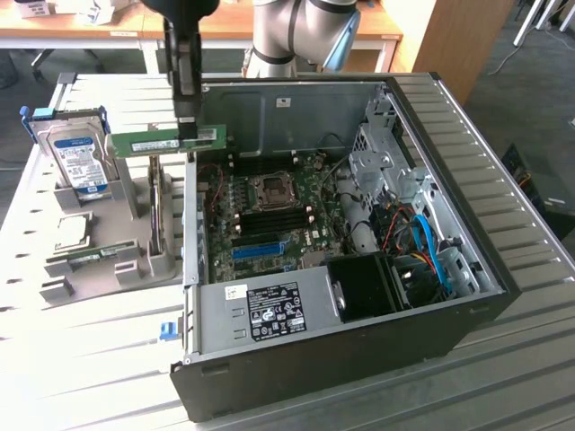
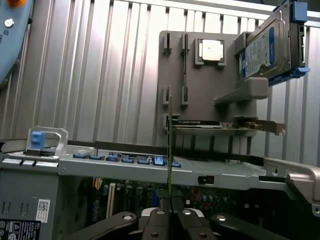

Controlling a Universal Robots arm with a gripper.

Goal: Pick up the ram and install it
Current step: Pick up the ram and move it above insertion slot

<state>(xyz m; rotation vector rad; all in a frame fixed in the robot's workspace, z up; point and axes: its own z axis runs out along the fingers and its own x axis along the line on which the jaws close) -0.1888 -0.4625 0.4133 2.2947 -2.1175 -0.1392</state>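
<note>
The ram (image 1: pixel 160 142) is clamped between the fingers of the hand (image 1: pixel 186 124), which is closed on its upper edge near one end, so that most of the stick juts out level to one side; in the wrist view the ram (image 2: pixel 170 150) runs edge-on straight out from the hand (image 2: pixel 170 212). It hangs in the air, touching nothing else. The pick-up looks done and the carry to the computer is under way. Directly below the hand is the side wall of the open computer case (image 1: pixel 467 224), with the motherboard (image 1: pixel 269 211) on one side and the grey holder (image 1: pixel 117 256) on the other, where a twin green stick (image 1: pixel 90 258) and a hard drive (image 1: pixel 79 160) rest. Installing calls, I judge, for lining the ram's lower edge up with a memory slot and pressing straight down without tilt. Everything stands on a ribbed metal table (image 1: pixel 521 341); wooden desks stand beyond.
</note>
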